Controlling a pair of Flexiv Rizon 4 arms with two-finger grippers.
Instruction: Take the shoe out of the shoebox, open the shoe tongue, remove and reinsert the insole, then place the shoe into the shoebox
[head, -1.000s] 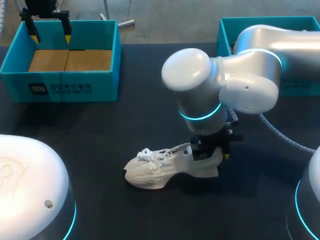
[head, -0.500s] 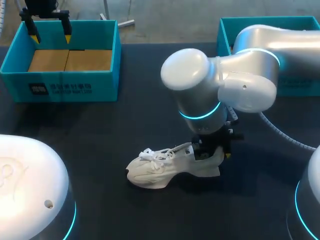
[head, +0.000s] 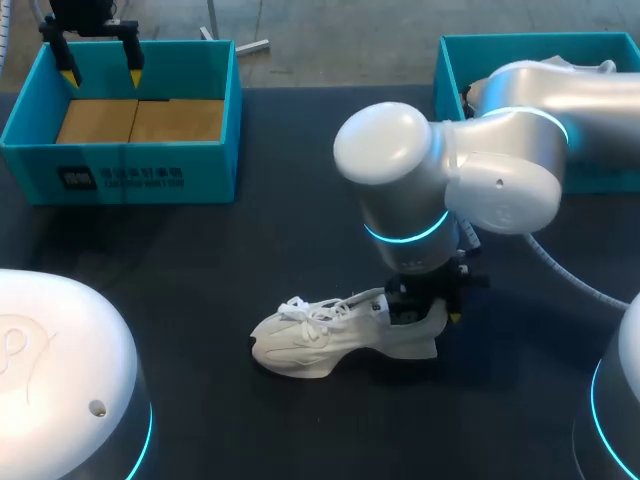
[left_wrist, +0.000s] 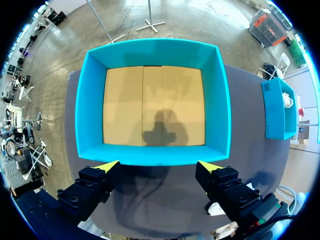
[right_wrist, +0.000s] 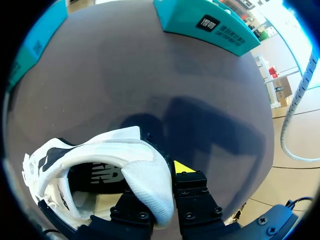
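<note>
A white lace-up shoe (head: 335, 335) lies on the dark table with its toe to the left and its heel to the right. My right gripper (head: 428, 303) is shut on the shoe's heel collar. In the right wrist view one finger sits inside the shoe (right_wrist: 100, 165) and the other, yellow-tipped finger (right_wrist: 182, 167) presses the heel from outside. The dark insole shows inside the shoe. My left gripper (head: 100, 58) hangs open over the back edge of the teal shoebox (head: 125, 170) at the far left. In the left wrist view the shoebox (left_wrist: 90, 100) holds nothing but its cardboard floor, ahead of the left gripper (left_wrist: 159, 167).
A second teal box (head: 452, 60) stands at the back right, partly behind my right arm; it also shows as the second box (left_wrist: 277, 107) in the left wrist view. White robot bases fill the near left (head: 60, 380) and near right (head: 620, 400) corners.
My right arm's elbow has shifted slightly to the right and lower; the shoe, held by its heel, has barely moved. The left arm has kept still.
</note>
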